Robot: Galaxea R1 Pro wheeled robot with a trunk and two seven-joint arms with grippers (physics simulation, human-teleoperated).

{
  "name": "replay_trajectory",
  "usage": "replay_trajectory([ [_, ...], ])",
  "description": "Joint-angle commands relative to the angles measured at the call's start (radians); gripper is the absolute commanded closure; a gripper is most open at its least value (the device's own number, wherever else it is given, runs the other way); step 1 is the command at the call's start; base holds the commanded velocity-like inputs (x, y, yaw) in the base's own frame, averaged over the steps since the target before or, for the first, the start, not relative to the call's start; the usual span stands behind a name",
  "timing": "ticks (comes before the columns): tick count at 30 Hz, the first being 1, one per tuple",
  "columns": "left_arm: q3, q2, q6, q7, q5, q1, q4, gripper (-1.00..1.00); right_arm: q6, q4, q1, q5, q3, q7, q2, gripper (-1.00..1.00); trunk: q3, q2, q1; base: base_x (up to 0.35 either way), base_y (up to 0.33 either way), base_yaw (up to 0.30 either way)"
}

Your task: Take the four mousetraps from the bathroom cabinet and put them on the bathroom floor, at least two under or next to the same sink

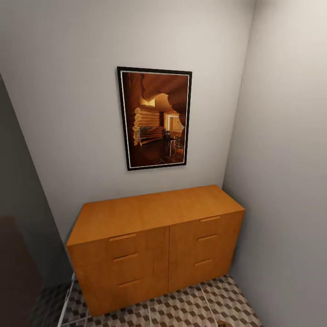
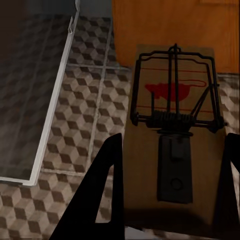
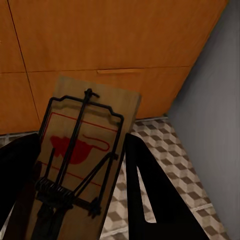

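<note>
The cabinet (image 1: 150, 213) is a low orange-brown chest against the back wall, with all six drawer fronts closed and its top bare. My left gripper (image 2: 175, 142) is shut on a mousetrap (image 2: 175, 90), a tan board with a black wire spring and a red spot, held above the cube-patterned bathroom floor (image 2: 80, 105) in front of the cabinet (image 2: 175, 25). My right gripper (image 3: 82, 142) is shut on a second mousetrap (image 3: 95, 105), which is held before a lower drawer front (image 3: 120, 75) near the cabinet's right end.
A framed picture (image 1: 155, 118) hangs above the cabinet. A grey wall (image 1: 281, 181) stands close on the right, leaving a narrow strip of tiles (image 3: 175, 155). On the left, a white rail (image 2: 52, 115) borders a darker tinted floor (image 2: 25, 90).
</note>
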Motion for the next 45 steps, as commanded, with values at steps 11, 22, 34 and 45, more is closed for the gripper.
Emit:
replay_trajectory([
  [11, -0.017, -0.024, -0.004, 0.006, 0.0, -0.001, 0.0, 1.0, 0.199, 0.002, -0.001, 0.011, -0.009, 0.0, -0.003, 1.0, 0.0, -0.001, 0.0, 0.0, 0.0, 0.0],
  [22, -0.014, -0.015, -0.003, 0.004, -0.001, -0.002, -0.009, 1.0, 0.271, 0.002, -0.001, 0.016, -0.003, 0.002, 0.008, 1.0, 0.0, -0.001, 0.0, 0.0, 0.0, 0.0],
  [34, -0.011, -0.019, -0.01, 0.01, -0.002, -0.002, -0.009, 1.0, 0.272, 0.002, -0.001, 0.018, -0.002, 0.001, 0.011, 1.0, 0.0, -0.001, 0.0, 0.0, 0.0, 0.0],
  [45, -0.014, -0.01, -0.011, 0.009, 0.0, -0.002, -0.01, 1.0, 0.272, 0.002, -0.001, 0.016, -0.005, 0.001, 0.011, 1.0, 0.0, -0.001, 0.0, 0.0, 0.0, 0.16],
])
